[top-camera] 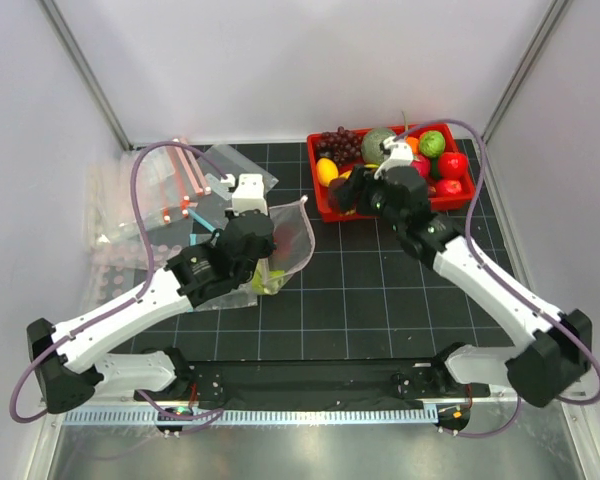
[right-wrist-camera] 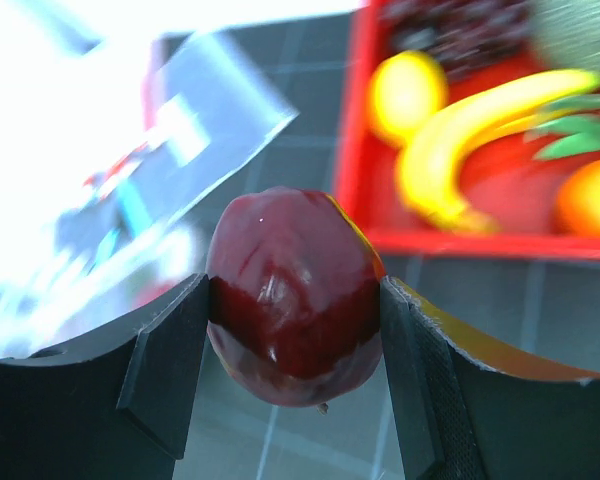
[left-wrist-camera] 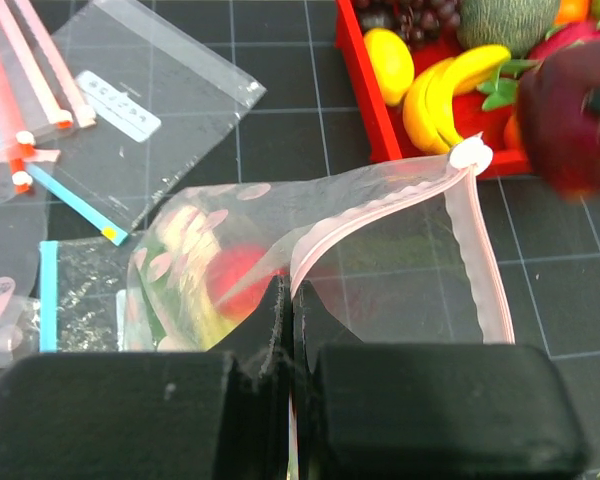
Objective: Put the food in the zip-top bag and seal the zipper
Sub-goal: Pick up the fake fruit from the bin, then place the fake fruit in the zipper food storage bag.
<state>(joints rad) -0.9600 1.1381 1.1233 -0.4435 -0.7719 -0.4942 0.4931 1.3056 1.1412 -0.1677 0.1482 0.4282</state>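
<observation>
While the left gripper [left-wrist-camera: 288,300] is clenched on the mouth edge of the zip-top bag [left-wrist-camera: 400,260], it pinches the film at the zipper [left-wrist-camera: 370,215] and holds the mouth raised and gaping toward the red tray [left-wrist-camera: 365,90]. The right gripper [right-wrist-camera: 295,330] grasps a dark red apple [right-wrist-camera: 290,270] squarely between both pads.

Apple position: off the mat, by the tray's near-left corner, apart from the bag mouth.

Bag contents: one red item [left-wrist-camera: 235,280] and pale green-yellow pieces show through the film; what they are cannot be confirmed from this view.

Step in hand, by judgement: transfer of the apple from tray to bag.

The next move calls for:
1. Carrying the apple into the opening, past the zipper, without snagging the strip.
2. Releasing only once the apple is inside.
3. Holding the left pinch so the mouth does not collapse.

Sealing has not begun.
</observation>
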